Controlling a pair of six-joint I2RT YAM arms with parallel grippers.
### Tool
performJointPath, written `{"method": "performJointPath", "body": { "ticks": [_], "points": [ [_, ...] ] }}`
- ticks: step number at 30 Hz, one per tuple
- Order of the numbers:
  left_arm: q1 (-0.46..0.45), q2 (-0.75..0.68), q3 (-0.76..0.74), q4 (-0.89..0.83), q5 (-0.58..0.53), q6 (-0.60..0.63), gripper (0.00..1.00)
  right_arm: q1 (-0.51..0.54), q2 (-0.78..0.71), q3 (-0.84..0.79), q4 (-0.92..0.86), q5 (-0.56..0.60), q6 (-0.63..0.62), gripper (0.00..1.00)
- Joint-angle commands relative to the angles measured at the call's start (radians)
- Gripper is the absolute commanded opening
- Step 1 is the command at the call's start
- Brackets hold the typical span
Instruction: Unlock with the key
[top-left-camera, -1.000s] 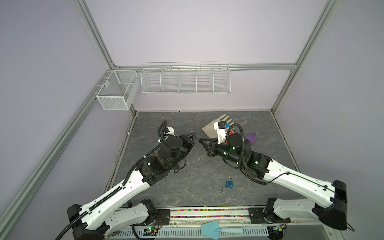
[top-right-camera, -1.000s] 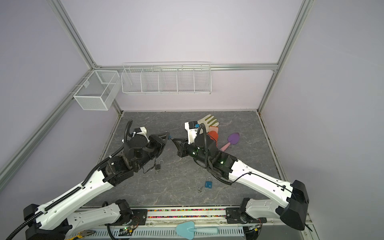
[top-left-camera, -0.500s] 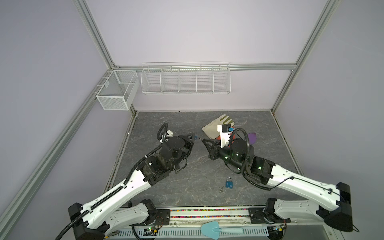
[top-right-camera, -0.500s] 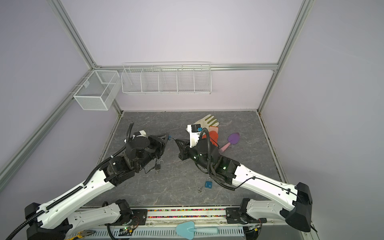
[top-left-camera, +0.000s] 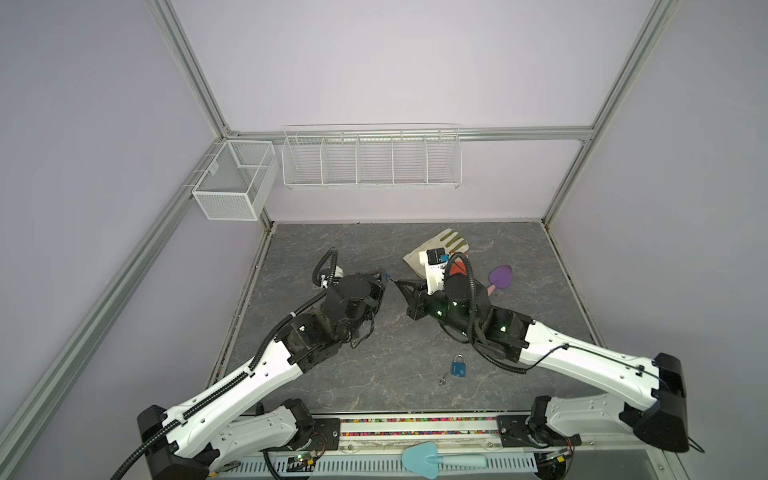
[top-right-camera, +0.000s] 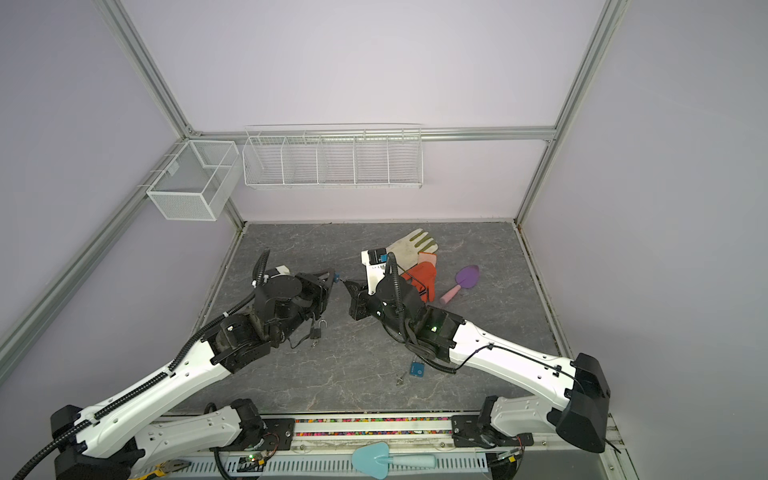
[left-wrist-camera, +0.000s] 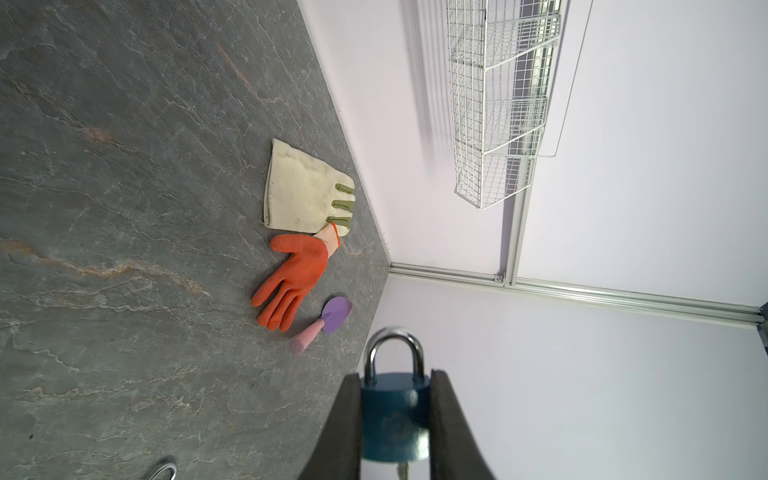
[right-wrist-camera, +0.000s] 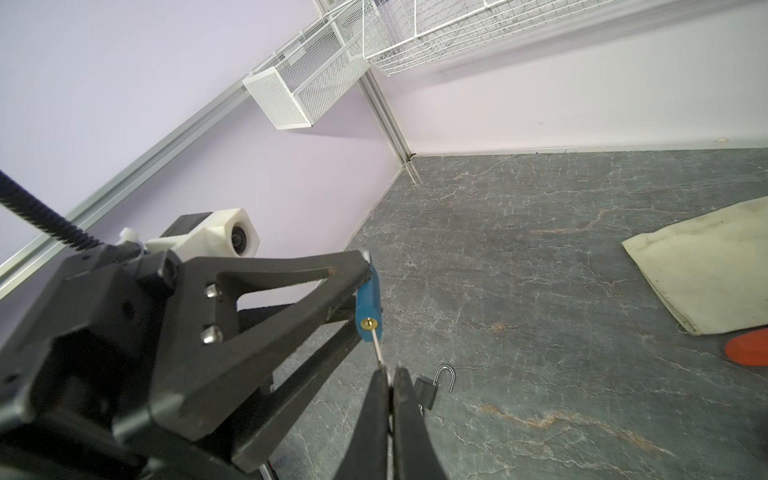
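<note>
My left gripper (left-wrist-camera: 394, 375) is shut on a blue padlock (left-wrist-camera: 395, 415), one finger on each side of the body. Its silver shackle (left-wrist-camera: 395, 349) is closed. My right gripper (right-wrist-camera: 389, 371) is shut on a thin silver key (right-wrist-camera: 377, 347). The key's blade runs from the fingertips up to the brass keyhole (right-wrist-camera: 369, 323) on the underside of the padlock (right-wrist-camera: 368, 299). How deep it sits cannot be told. In both top views the two gripper tips meet above the middle of the table, the padlock (top-left-camera: 387, 275) (top-right-camera: 334, 276) just left of the right gripper (top-left-camera: 397, 284) (top-right-camera: 345, 283).
A black padlock (top-right-camera: 316, 332) (right-wrist-camera: 426, 392) with its shackle open lies on the table below the left gripper. Another blue padlock (top-left-camera: 458, 368) lies near the front with a small key (top-left-camera: 442, 379) beside it. A cream glove (left-wrist-camera: 303, 195), an orange glove (left-wrist-camera: 295, 278) and a purple trowel (left-wrist-camera: 328, 320) lie at the back right.
The right arm's wrist and forearm have shifted a little while its fingertips stay at the padlock. The left arm has turned its gripper and lowered it a little.
</note>
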Motion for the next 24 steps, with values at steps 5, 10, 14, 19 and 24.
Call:
{"method": "performJointPath", "body": {
  "ticks": [5,10,14,19,24],
  "points": [
    [-0.003,-0.008,-0.012,0.006,-0.019,-0.019,0.00,0.003,0.016,0.034,0.024,-0.016,-0.012,0.07],
    [-0.003,-0.019,-0.020,0.005,-0.023,-0.026,0.00,0.001,0.022,0.052,0.017,-0.019,-0.019,0.07],
    [-0.004,-0.020,-0.018,0.018,-0.015,-0.027,0.00,0.001,0.036,0.042,0.015,0.003,-0.018,0.06],
    [-0.003,-0.018,-0.012,0.019,-0.016,-0.027,0.00,0.004,0.043,0.036,0.023,-0.001,-0.014,0.06],
    [-0.003,-0.023,-0.013,0.015,-0.027,-0.026,0.00,0.004,0.007,0.013,0.011,0.035,-0.014,0.07]
  ]
}}
